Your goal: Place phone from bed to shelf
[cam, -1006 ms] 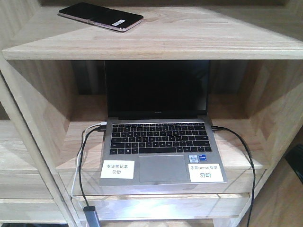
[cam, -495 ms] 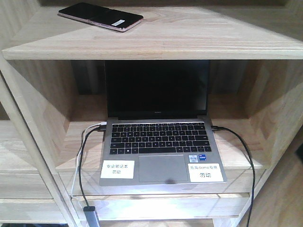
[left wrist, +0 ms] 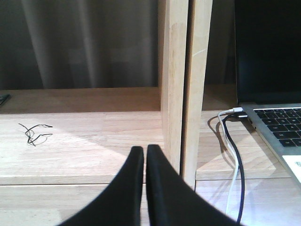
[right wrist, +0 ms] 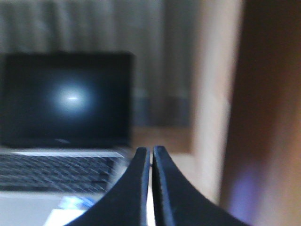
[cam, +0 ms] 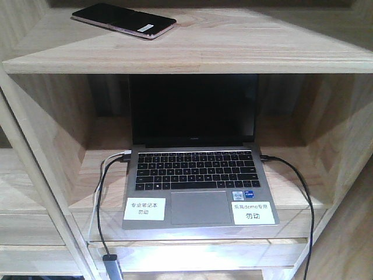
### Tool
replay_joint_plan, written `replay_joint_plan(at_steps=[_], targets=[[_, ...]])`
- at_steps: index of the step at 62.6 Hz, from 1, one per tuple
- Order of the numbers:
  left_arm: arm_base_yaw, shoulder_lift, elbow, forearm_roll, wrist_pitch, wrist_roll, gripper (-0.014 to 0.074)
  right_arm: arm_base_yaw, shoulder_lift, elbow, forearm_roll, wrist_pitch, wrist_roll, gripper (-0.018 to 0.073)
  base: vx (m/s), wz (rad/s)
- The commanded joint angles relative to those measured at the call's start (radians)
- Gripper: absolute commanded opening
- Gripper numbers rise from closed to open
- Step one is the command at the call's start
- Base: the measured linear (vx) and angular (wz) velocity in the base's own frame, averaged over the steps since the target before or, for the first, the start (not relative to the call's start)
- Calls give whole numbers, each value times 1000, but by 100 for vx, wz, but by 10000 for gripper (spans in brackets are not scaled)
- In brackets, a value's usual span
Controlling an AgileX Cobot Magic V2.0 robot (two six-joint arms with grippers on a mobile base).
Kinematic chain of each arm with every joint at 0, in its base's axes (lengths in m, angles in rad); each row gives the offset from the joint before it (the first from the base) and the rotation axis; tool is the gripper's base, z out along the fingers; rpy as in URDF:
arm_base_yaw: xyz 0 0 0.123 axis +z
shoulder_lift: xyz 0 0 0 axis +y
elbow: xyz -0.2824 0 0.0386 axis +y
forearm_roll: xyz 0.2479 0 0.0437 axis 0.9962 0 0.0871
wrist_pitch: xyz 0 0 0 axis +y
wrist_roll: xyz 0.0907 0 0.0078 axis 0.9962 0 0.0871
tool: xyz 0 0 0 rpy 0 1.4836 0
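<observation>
The phone (cam: 123, 20) lies flat on the shelf (cam: 233, 49) above the laptop (cam: 195, 169); both the left claw (left wrist: 145, 153) and the right claw (right wrist: 152, 155) are clenched, empty.

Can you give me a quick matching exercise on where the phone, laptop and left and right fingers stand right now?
Things:
1. phone
2. laptop
3. left fingers
4. right fingers

States:
A. open, screen dark, in the middle compartment of the shelf
B. closed, in front of a blurred laptop
C. lying flat on the top board
D. closed, low before an upright wooden post

Pairs: 1-C, 2-A, 3-D, 4-B
</observation>
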Motion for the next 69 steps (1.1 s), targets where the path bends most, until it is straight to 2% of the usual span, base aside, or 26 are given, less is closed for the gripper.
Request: replay_joint_plan(at_steps=[1, 11, 69], targets=[[0, -8, 7, -9, -70, 0, 1, -37, -45, 28, -15, -70, -2, -5, 0, 0], [0, -8, 7, -9, -70, 0, 1, -68, -101, 129, -15, -141, 3, -5, 0, 0], [0, -8, 7, -9, -70, 0, 1, -68, -101, 126, -18, -124, -9, -5, 0, 0]])
